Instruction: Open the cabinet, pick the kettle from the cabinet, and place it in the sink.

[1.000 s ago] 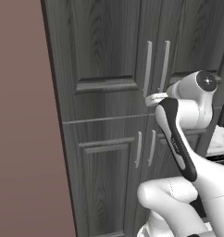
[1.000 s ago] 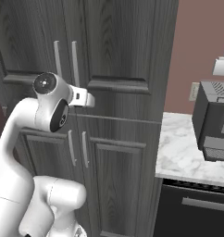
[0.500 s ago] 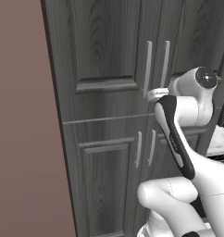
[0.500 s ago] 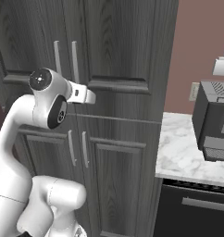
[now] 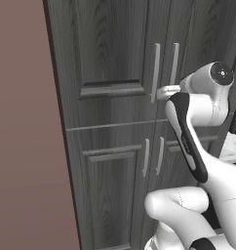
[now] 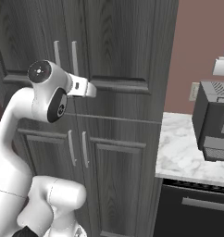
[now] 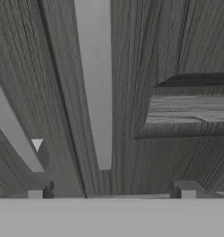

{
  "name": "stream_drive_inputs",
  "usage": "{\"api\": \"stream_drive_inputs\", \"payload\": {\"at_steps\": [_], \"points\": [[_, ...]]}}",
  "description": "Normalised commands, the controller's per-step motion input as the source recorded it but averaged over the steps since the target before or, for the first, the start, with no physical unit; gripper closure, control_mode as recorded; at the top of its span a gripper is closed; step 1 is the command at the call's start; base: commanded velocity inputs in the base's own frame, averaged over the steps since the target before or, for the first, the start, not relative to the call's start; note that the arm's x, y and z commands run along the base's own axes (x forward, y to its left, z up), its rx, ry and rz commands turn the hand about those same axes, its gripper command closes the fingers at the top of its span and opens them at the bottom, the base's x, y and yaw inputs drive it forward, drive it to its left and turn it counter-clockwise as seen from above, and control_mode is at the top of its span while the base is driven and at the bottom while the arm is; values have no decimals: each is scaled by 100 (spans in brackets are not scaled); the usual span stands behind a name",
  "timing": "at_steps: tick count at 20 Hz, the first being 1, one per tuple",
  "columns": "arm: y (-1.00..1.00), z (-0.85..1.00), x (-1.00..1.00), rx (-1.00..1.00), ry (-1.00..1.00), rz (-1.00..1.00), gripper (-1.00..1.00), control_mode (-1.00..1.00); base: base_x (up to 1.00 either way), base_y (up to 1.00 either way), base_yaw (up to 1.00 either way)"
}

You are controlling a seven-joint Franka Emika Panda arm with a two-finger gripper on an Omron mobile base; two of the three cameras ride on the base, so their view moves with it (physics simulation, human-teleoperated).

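Hand view: gripper [image 7: 111, 194], spread wide and holding nothing, facing the cabinet's [image 5: 115, 53] rigid handle [image 7: 96, 83], the firm place to pull.

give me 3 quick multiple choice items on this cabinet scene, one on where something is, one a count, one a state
1. Where is the tool?
A. at the upper doors' handles
B. at the counter
C. at the floor

2. How many bar handles show on the cabinet in the left base view?
A. two
B. four
C. six

3. The upper doors are:
A. wide open
B. removed
C. shut

Key: 1 A, the hand view faces the right upper handle close up; 2 B, one pair above, one below; 3 C, both doors lie flush.
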Motion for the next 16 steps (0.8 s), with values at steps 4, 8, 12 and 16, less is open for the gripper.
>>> {"api": "stream_drive_inputs", "payload": {"at_steps": [4, 8, 12, 16], "points": [[1, 10, 12, 0, -13, 6, -100, -100, 0, 0, 0], [0, 13, 11, 0, -13, 2, -100, -100, 0, 0, 0], [0, 16, 15, 0, 0, 1, -100, -100, 0, 0, 0], [0, 15, 16, 0, 0, 0, -100, -100, 0, 0, 0]]}}
